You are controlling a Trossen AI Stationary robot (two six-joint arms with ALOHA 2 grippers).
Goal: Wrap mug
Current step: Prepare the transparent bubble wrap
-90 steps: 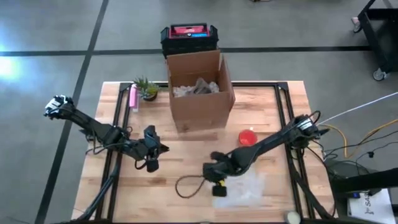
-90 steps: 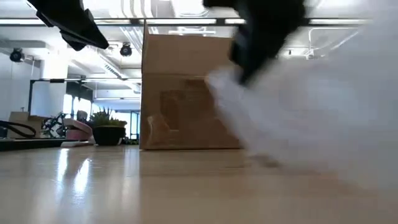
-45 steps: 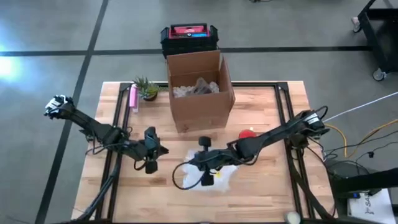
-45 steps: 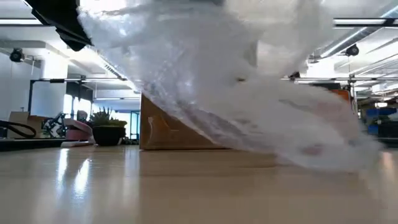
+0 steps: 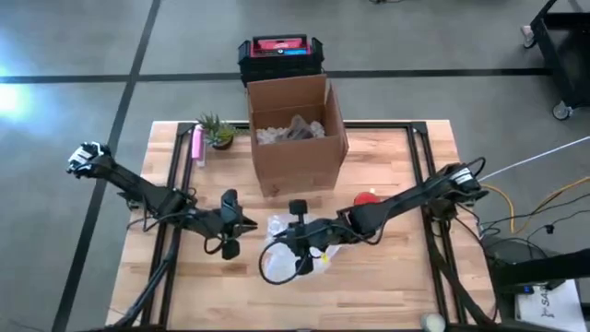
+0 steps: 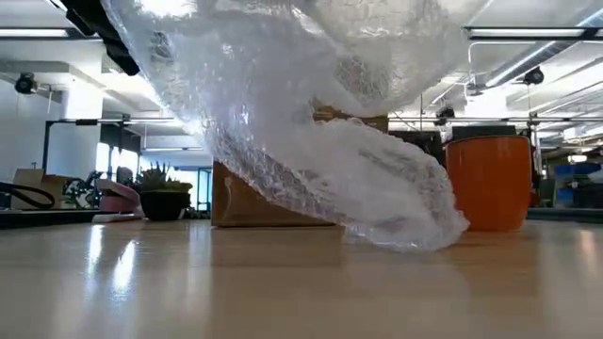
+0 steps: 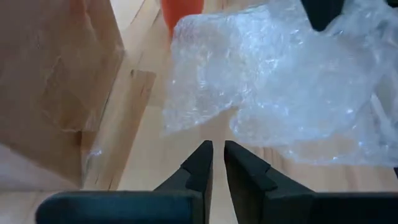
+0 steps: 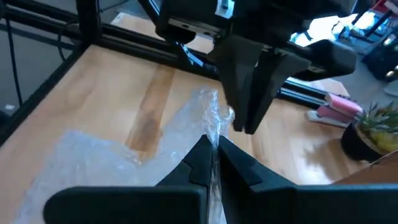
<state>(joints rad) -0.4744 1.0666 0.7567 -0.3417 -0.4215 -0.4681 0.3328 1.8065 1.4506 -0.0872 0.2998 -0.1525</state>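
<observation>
At nine o'clock on the wooden table [image 5: 387, 286] the left arm reaches in from the edge, and the left gripper [image 5: 241, 221] hovers left of centre, its fingers [image 7: 200, 163] drawn close with only a slim gap and nothing between them. Its tips point toward three o'clock at the bubble wrap [image 5: 281, 260], which is just beside them.

At ten to eleven o'clock stand a small potted plant [image 5: 217, 131] and a pink object [image 5: 196, 145] beside it. At twelve o'clock an open cardboard box [image 5: 295, 138] holds crumpled packing material, with a black and red case [image 5: 280, 55] on the floor beyond it.

Near the centre, the right gripper [image 5: 297, 242] pinches an edge of the bubble wrap between closed fingers [image 8: 202, 155]; in the low view the sheet [image 6: 311, 132] hangs bunched from above, its lower fold touching the tabletop.

The orange mug [image 5: 367, 203] stands upright at about two o'clock from the centre, just beside the right arm and near the box's front corner, apart from the wrap. In the low view the mug [image 6: 488, 184] sits right of the hanging sheet.
</observation>
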